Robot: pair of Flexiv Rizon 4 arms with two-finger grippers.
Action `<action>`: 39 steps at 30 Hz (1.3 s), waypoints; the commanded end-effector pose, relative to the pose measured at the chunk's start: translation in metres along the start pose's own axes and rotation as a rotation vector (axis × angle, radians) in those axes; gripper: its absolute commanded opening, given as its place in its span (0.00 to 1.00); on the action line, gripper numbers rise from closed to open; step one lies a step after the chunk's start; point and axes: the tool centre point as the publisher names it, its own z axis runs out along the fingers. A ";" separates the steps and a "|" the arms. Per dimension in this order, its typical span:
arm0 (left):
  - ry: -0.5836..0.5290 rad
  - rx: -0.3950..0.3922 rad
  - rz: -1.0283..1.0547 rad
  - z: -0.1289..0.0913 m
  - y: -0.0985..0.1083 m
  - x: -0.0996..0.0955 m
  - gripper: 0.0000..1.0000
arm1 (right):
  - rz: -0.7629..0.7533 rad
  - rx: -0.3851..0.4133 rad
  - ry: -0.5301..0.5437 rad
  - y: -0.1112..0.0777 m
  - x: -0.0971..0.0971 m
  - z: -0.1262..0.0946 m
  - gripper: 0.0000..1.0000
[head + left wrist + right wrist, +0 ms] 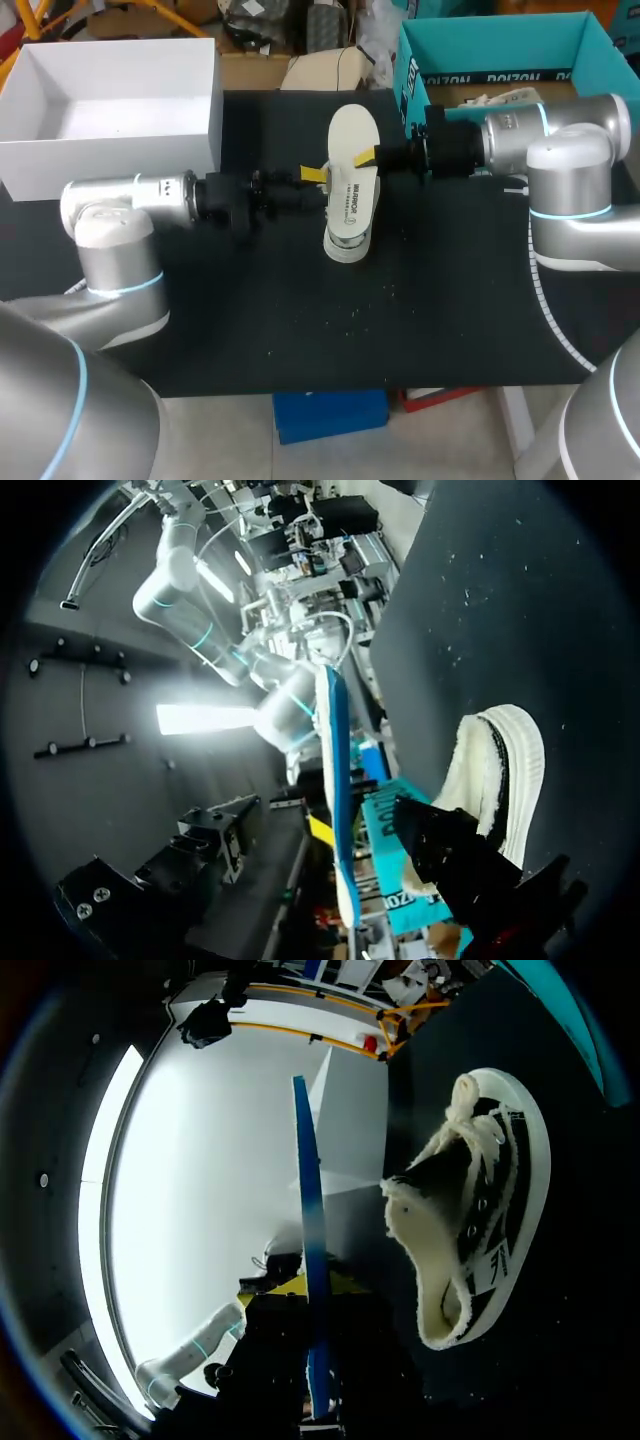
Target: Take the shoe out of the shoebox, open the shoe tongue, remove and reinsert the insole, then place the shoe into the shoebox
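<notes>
A white insole with a blue underside (pixel 353 145) is held flat over the middle of the black mat. My right gripper (pixel 365 157) is shut on its edge from the right. In the right wrist view the insole (pixel 307 1240) rises straight out of that gripper (pixel 316 1380). My left gripper (pixel 315 176) stands at the insole's left side, open. In the left wrist view the insole (pixel 335 780) stands between its spread fingers (pixel 445 845) without touching them. The black-and-white shoe (pixel 346 240) stands on the mat under the insole, upright, opening (pixel 470 1230) towards the insole.
A white shoebox (pixel 140 140) stands open at the back left of the table. A teal box (pixel 500 45) stands at the back right, behind my right arm. The black mat (pixel 300 320) stretches bare towards the front edge.
</notes>
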 end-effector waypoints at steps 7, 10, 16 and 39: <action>0.013 0.105 0.013 0.037 0.029 0.017 0.49 | 0.000 -0.001 0.000 0.000 0.000 0.001 0.00; 0.010 0.123 0.010 0.044 0.029 0.019 0.42 | 0.000 -0.001 0.000 0.000 0.000 0.001 0.00; 0.013 0.144 0.007 0.050 0.024 0.021 0.31 | 0.000 -0.001 0.000 0.000 0.000 0.001 0.00; -0.016 0.127 0.007 0.047 0.017 0.021 0.32 | 0.000 -0.001 0.000 0.000 0.000 0.001 0.00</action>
